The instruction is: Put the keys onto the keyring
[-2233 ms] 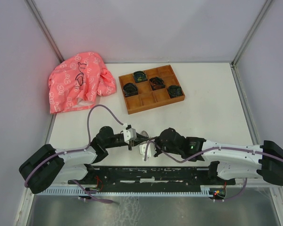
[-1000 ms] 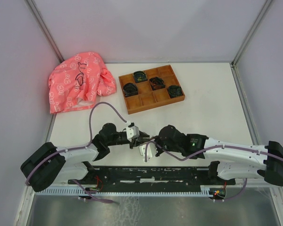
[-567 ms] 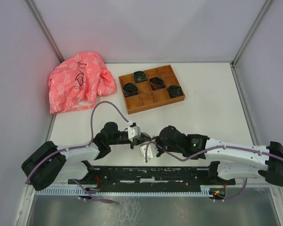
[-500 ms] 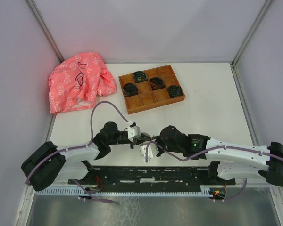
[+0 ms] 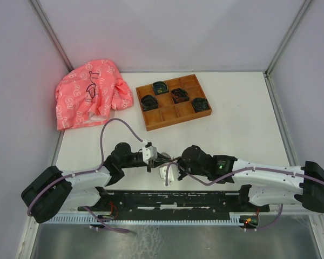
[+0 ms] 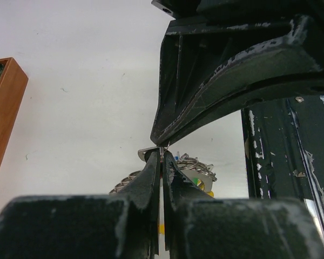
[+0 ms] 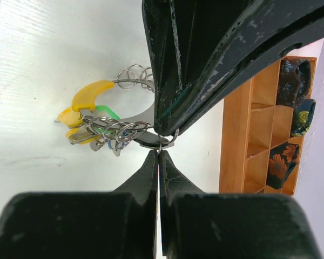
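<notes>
Near the desk's [image 5: 232, 124] edge, the keyring [image 7: 140, 114] is pinched by left fingers [image 6: 148, 183] and right fingers [image 7: 146, 178], likely for spreading.

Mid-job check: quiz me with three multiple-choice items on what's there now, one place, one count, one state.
1. The pink cloth lies: A far-left corner; B near-right corner; C dead centre.
2. Dark bundles in the wooden tray: A two; B four; C seven.
3. The left gripper is: A wide open; B shut on the keyring; C out of view.
Answers: 1 A, it is bunched at the far left; 2 B, four compartments are filled; 3 B, its wrist view shows it pinching thin metal.
</notes>
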